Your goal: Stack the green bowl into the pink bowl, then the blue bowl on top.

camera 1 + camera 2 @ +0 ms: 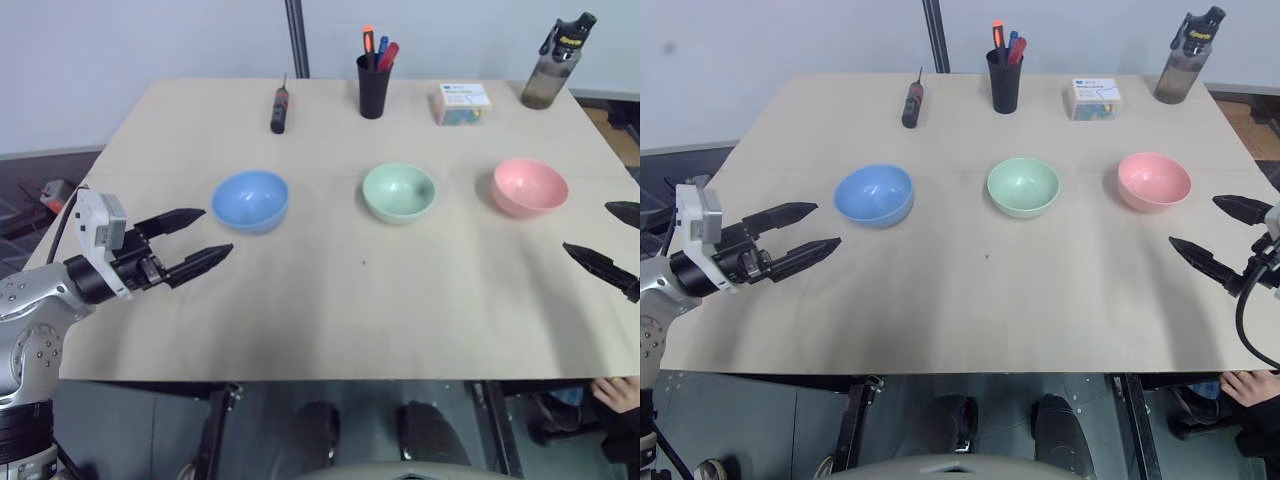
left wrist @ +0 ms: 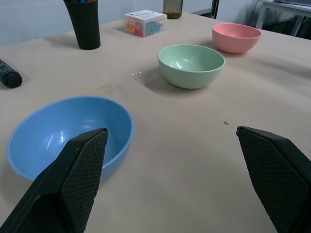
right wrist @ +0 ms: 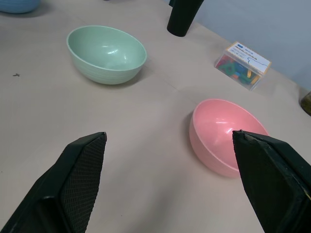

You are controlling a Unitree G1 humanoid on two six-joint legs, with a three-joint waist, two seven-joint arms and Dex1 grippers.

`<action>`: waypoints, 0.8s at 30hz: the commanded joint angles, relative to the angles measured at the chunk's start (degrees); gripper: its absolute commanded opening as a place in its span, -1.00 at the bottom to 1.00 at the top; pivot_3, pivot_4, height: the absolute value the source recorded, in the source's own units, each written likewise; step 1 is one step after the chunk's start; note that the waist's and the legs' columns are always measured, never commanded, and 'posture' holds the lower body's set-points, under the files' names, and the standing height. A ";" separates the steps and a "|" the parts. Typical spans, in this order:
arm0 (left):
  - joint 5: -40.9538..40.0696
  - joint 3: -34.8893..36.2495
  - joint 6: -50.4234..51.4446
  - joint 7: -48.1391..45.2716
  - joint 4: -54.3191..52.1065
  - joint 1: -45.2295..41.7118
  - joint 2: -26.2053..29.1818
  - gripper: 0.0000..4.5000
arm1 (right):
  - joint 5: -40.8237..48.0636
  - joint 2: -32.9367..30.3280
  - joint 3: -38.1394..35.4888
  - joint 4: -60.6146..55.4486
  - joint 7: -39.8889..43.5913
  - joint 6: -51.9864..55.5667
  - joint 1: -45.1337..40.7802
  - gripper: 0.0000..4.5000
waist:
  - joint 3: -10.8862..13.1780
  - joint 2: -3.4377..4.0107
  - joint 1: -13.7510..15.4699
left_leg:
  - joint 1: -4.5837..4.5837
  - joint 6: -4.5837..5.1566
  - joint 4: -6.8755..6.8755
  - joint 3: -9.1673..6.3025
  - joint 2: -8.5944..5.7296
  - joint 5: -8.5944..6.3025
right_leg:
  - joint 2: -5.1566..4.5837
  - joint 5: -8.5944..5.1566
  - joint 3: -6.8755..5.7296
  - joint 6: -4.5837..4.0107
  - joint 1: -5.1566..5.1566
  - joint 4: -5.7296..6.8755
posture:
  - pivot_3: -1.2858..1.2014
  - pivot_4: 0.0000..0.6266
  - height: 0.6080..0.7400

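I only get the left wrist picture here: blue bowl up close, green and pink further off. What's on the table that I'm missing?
Observer: A black screwdriver lies at the far edge, beyond the blue bowl.
Operator: And that black cup, what's in it?
Observer: The cup holds an orange, a blue and a red pen.
Operator: Is the other arm doing anything?
Observer: The right tool hovers open near the pink bowl, holding nothing.
Operator: Anything behind the little box?
Observer: A dark water bottle stands upright at the far right corner.
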 commanded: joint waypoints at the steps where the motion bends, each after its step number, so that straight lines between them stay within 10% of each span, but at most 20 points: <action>1: -0.35 0.81 -0.31 -0.50 -0.19 -0.87 0.44 1.00 | 0.31 -0.61 -1.85 -0.88 -0.68 0.23 -1.59 0.93 | 0.00 0.00 -0.01 | 0.00 0.00 0.00 0.00 0.00 0.00 | 0.00 0.00 0.00 0.00 0.00 0.00 | 0.03 -0.52 1.00; 24: 3.83 -10.43 -2.30 6.24 -5.13 -7.29 -9.21 1.00 | -4.32 6.73 11.85 -3.04 -6.99 -1.74 -8.25 0.93 | 0.00 -0.01 0.01 | -0.01 -0.01 0.01 0.00 -0.02 0.01 | 0.00 0.00 0.02 0.00 -0.03 0.04 | 0.03 -0.52 1.00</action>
